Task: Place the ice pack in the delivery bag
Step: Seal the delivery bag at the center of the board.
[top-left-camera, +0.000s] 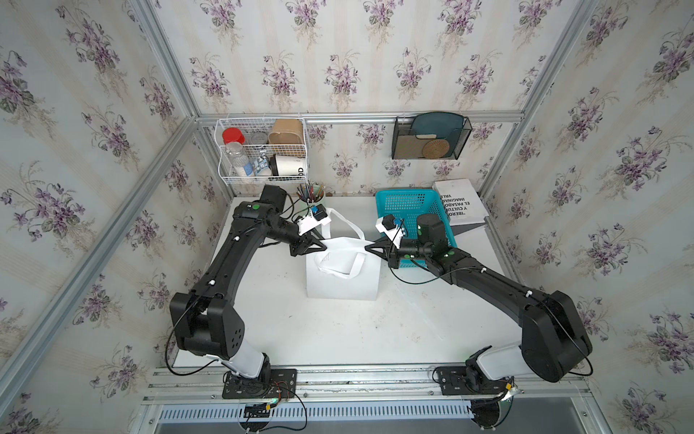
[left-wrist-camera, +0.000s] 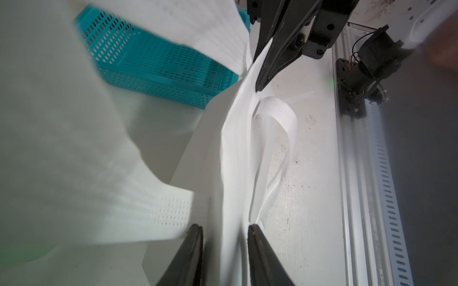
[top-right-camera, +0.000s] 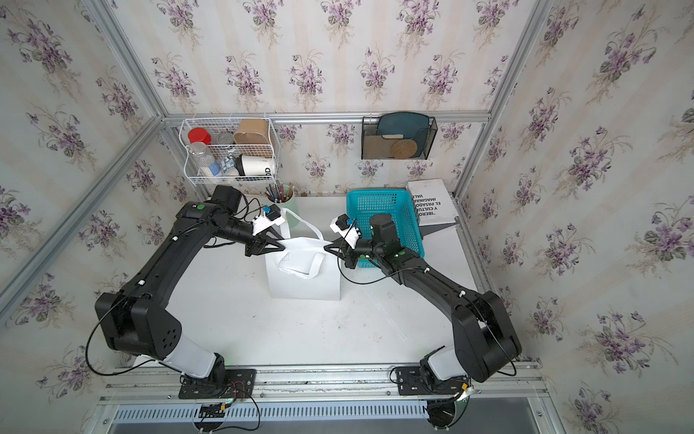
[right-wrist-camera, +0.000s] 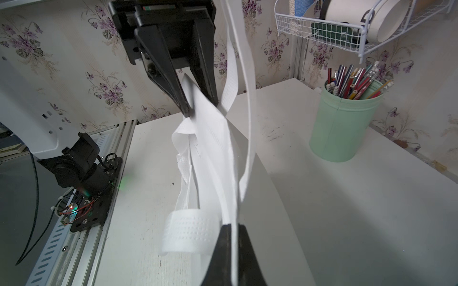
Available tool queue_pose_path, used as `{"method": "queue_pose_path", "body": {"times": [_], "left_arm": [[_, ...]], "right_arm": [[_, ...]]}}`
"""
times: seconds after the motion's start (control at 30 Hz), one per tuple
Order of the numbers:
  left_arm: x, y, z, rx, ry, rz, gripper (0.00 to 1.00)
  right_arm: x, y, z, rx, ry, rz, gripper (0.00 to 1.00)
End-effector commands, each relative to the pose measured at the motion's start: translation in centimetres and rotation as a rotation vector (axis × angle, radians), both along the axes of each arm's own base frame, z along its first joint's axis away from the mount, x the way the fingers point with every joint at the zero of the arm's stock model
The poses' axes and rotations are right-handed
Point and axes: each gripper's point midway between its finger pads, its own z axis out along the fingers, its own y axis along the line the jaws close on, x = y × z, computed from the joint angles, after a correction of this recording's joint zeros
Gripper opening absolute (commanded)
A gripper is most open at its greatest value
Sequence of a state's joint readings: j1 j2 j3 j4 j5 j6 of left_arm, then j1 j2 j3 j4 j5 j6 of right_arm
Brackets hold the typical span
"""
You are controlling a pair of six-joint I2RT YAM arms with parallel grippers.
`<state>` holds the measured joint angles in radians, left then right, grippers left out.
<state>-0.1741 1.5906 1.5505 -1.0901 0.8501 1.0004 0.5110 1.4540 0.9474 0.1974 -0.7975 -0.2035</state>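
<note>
A white delivery bag (top-left-camera: 341, 280) stands upright near the middle of the worktop (top-left-camera: 338, 334). Its mouth is pressed flat, and a loop handle (top-left-camera: 338, 269) is draped down its near face. The right hand (top-left-camera: 370, 247) is clenched on the rim at the bag's right end. The left hand (top-left-camera: 321, 246) is set at the left end, released, with fabric lying loose between its parted jaws. A turquoise perforated basket (top-left-camera: 405, 206) is placed toward the far right corner. The ice pack is not seen in any view.

Opening the mouth appears to be the step in hand. It is probably done best if only one wall of the rim is taken by the left hand and drawn toward the near edge while the right end is held steady. A pull straight outward would likely keep the mouth shut.

In both top views the whole bag is shown, but the jaws are too small to judge. The gap between the left fingers (left-wrist-camera: 257, 247) is shown only from the wrists, and the tight right pinch in both wrist views.
</note>
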Motion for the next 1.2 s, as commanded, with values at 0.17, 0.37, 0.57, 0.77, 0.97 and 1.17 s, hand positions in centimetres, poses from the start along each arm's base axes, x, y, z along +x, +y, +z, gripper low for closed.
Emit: {"method": "queue_pose_path", "body": {"times": [0.17,0.37,0.57,0.77,0.97,1.17], "left_arm": [[-0.3,0.1,-0.6,0.008,0.013,-0.013,0.00],[-0.3,0.4,1.4,-0.019,-0.060,0.037,0.70],[-0.6,1.9,5.7,-0.164,-0.397,0.230,0.71],[-0.9,3.8,9.7,-0.407,-0.621,0.449,0.72],[0.2,8.4,11.1,-0.567,-0.614,0.830,0.73],[0.9,12.9,7.0,-0.556,-0.518,1.154,0.73]], "right_arm": [[0.1,0.1,0.5,0.012,-0.015,-0.003,0.00],[0.5,-0.7,2.4,0.039,-0.076,-0.076,0.77],[0.7,-4.9,8.3,0.193,-0.257,-0.287,1.00],[1.4,-10.3,13.8,0.376,-0.358,-0.563,1.00],[5.7,-20.6,13.1,0.493,-0.240,-1.159,1.00],[8.0,-29.6,4.9,0.289,-0.200,-1.505,1.00]]}}
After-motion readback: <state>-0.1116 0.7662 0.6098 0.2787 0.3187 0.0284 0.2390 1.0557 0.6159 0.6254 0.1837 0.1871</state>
